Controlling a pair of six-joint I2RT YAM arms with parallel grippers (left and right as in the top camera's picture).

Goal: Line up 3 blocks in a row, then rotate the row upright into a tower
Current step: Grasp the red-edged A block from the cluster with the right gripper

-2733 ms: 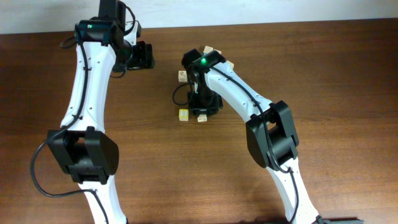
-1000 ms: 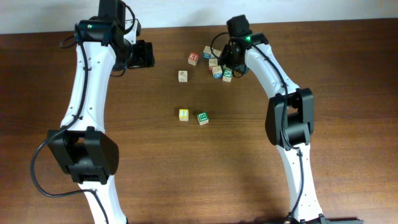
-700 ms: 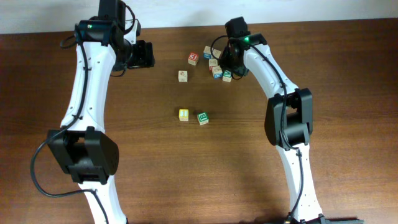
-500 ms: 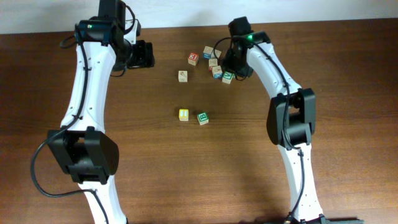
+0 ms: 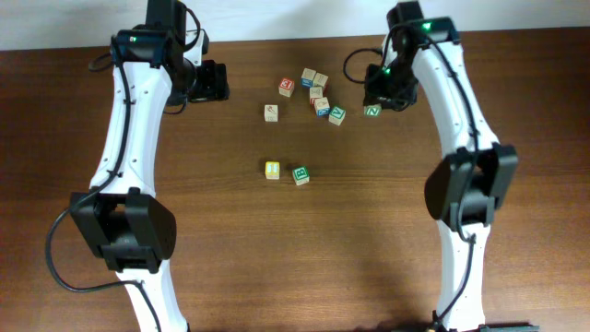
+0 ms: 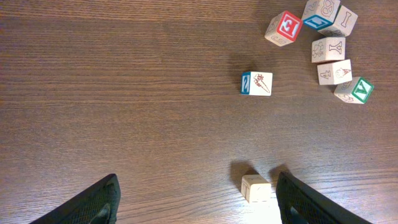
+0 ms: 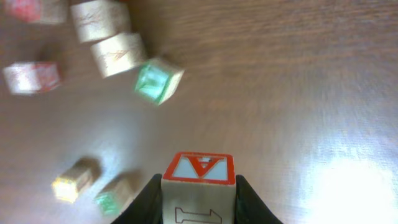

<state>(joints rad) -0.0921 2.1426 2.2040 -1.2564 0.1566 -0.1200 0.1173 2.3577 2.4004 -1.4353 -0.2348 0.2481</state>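
Observation:
Two of the blocks lie side by side mid-table: a yellow-faced one (image 5: 273,170) and a green-faced one (image 5: 300,174). Both show blurred at the lower left of the right wrist view, yellow (image 7: 71,180) and green (image 7: 112,198). My right gripper (image 5: 380,94) (image 7: 199,190) is shut on a third block (image 7: 199,171), tan-sided with a red-framed V on its end. From overhead that block (image 5: 371,111) shows a green face, right of the cluster. My left gripper (image 5: 212,81) (image 6: 202,208) hangs open at the back left, holding nothing.
A cluster of loose cubes sits at the back: a red-faced cube (image 5: 287,87) (image 6: 285,28), a green V cube (image 5: 337,114) (image 6: 356,90) (image 7: 158,81) and several tan and blue ones. A single cube (image 5: 271,112) (image 6: 256,83) lies left of them. A pale cube (image 6: 256,188) shows by the left gripper's right finger.
My right gripper closed on a block at the cluster and swung right with it, away from the other cubes. The left arm and the yellow and green blocks stayed put.

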